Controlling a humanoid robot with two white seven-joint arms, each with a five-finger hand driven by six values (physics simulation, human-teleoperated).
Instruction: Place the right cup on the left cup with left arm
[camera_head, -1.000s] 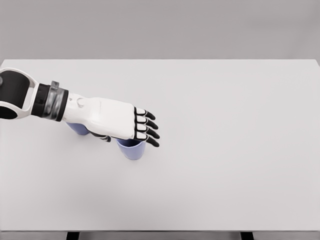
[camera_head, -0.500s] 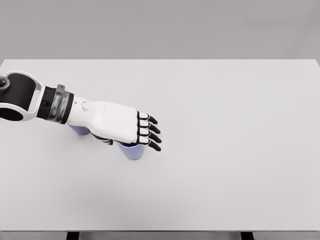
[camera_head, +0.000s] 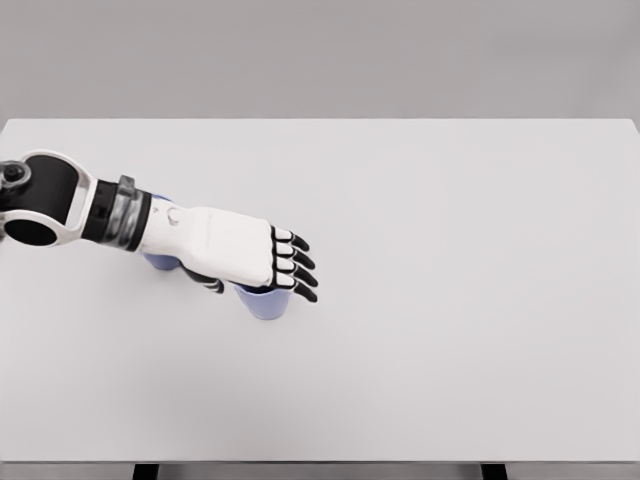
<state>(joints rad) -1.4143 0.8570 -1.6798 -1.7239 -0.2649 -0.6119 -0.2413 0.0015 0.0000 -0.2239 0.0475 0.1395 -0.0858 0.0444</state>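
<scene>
Two blue cups stand on the white table (camera_head: 450, 300). Only the lower part of the right cup (camera_head: 265, 305) shows, under the fingers of my left hand. The left cup (camera_head: 157, 263) is mostly hidden beneath the wrist. My left hand (camera_head: 258, 280) lies palm down over the right cup, its black-tipped fingers (camera_head: 298, 268) stretched out past the rim and the thumb (camera_head: 206, 283) tucked below between the two cups. The fingers are not closed around the cup. The right arm does not show.
The table's front edge runs along the bottom of the picture, with dark legs below it. A plain grey wall stands behind the table.
The left forearm has slid a little to the right and the hand has stayed in about the same place over the right cup, hiding about as much of it. Both cups stay in place.
</scene>
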